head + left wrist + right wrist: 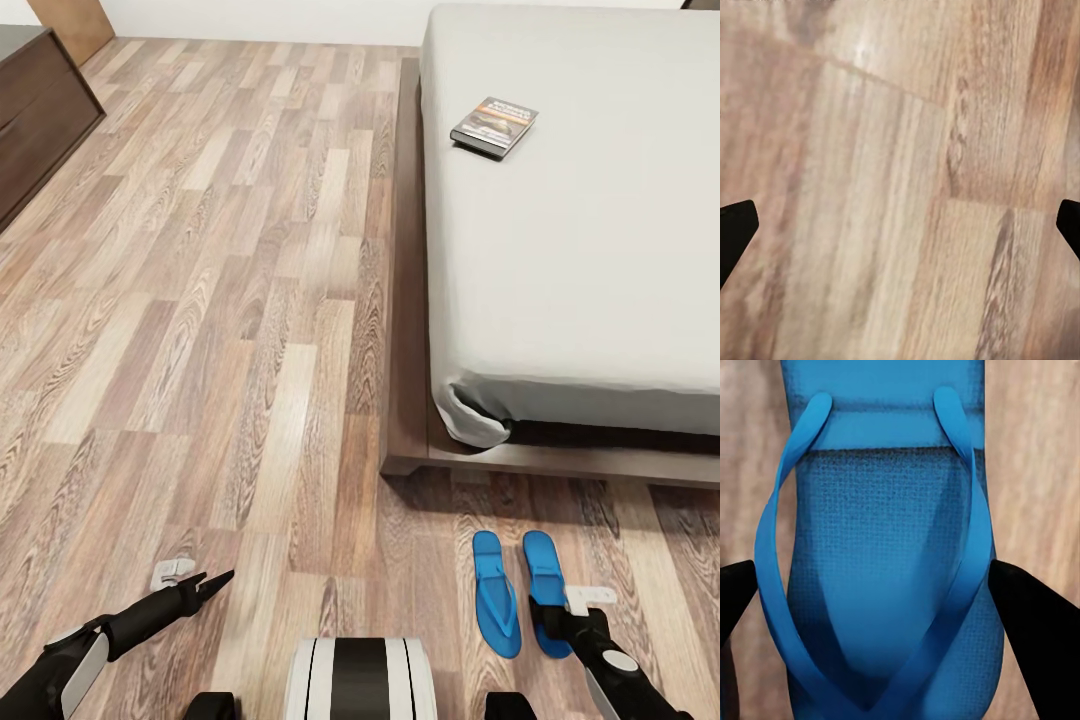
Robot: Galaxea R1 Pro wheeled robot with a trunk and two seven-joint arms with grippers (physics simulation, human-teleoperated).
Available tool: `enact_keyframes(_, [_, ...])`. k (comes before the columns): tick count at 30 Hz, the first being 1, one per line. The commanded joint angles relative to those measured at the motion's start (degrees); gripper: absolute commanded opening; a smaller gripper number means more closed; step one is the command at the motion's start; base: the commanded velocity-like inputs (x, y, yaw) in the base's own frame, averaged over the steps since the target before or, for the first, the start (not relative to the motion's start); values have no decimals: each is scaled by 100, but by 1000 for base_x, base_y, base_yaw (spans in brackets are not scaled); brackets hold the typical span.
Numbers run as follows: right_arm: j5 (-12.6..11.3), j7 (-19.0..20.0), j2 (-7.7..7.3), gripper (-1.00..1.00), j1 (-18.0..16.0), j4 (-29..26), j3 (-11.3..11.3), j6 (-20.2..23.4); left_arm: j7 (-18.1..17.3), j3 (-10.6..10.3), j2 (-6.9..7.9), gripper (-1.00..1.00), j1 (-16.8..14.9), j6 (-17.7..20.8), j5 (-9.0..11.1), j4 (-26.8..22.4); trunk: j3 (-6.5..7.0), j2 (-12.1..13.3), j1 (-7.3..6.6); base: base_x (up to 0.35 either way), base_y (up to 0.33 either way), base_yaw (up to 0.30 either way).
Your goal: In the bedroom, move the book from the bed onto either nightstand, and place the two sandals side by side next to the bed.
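- My right claw (560, 612) hangs over the right sandal (546, 590), fingers spread at its edges; the wrist view shows its blue straps (960, 510) close up.
- My left claw (215, 580) is open above the bare floor (900, 180).
- The left sandal (495, 590) lies alongside, at the bed's (580, 250) foot.
- The book (494, 126) lies far up the mattress.

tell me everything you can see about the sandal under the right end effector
The right sandal is a bright blue flip-flop with a textured footbed and a smooth V-shaped strap. It lies flat, sole down, on the wood floor near the bed's corner, parallel to its twin with a narrow gap. The right end effector hangs over it, open, a finger at each edge; contact can't be judged.
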Motion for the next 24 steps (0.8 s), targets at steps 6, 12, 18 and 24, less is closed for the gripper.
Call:
enact_keyframes(6, [60,41,5,-100,5,7,-47,-44,-23,7,0,100,-3,58,40,1,-3,-1,-1,0,0,0])
enact_keyframes(12, [60,41,12,-100,6,4,-55,-37,-23,7,0,100,-1,56,40,1,-47,-4,4,0,0,0])
enact_keyframes(18, [68,36,14,-100,1,3,-84,-37,-23,7,0,100,-1,57,40,1,-180,-12,20,0,0,0])
enact_keyframes(24, [77,33,14,-100,1,3,-98,-36,-28,7,0,100,-1,54,40,1,-202,-13,22,0,0,0])
